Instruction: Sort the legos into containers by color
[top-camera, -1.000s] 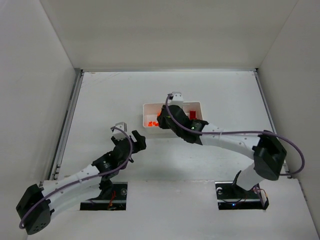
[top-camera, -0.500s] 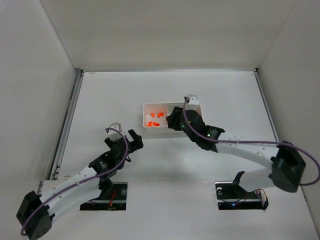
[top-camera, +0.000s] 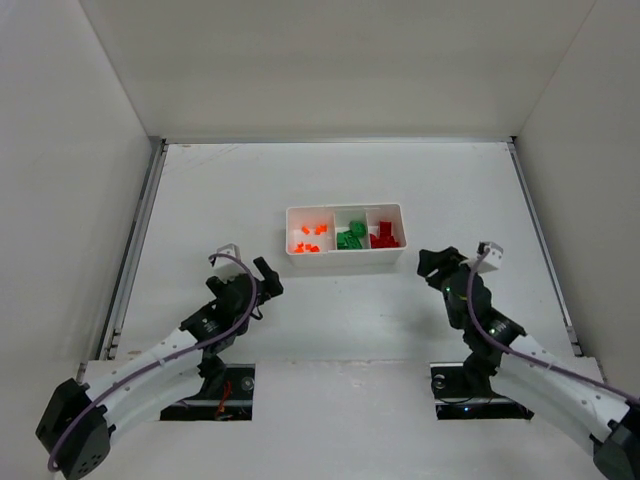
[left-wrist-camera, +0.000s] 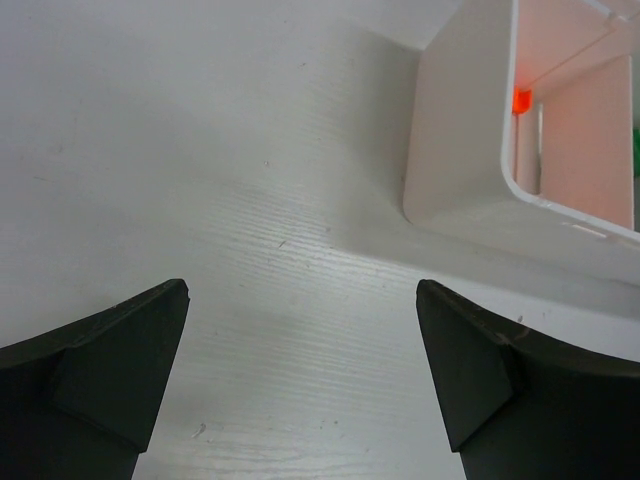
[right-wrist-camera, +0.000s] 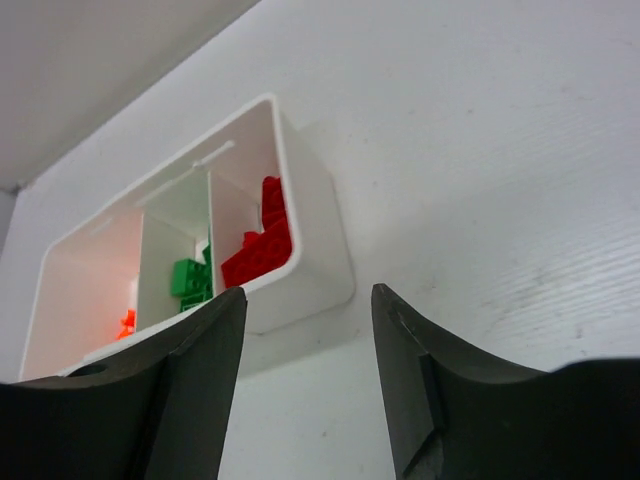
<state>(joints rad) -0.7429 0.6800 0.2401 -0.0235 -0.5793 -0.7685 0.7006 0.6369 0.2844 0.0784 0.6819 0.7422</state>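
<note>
Sitting sorted in the white tray (top-camera: 345, 207), the legos fill its three compartments side by side. The orange bits (top-camera: 310, 238) are in the left one, the green bricks (top-camera: 351, 238) in the middle and the red bricks (top-camera: 385, 235) in the right. The tray rests on the worktop (top-camera: 220, 190), toward the middle and beyond both arms. The left arm (top-camera: 155, 357) reaches toward the tray's near left corner. The left jaws are released, with only bare worktop between them, near the tray but apart from it. Its wrist view catches one orange bit (left-wrist-camera: 521, 100) inside the tray wall (left-wrist-camera: 455, 150). The right arm (top-camera: 490, 335) sits off the tray's near right corner. The right jaws are likewise spread, gripping nothing and clear of the tray.
</note>
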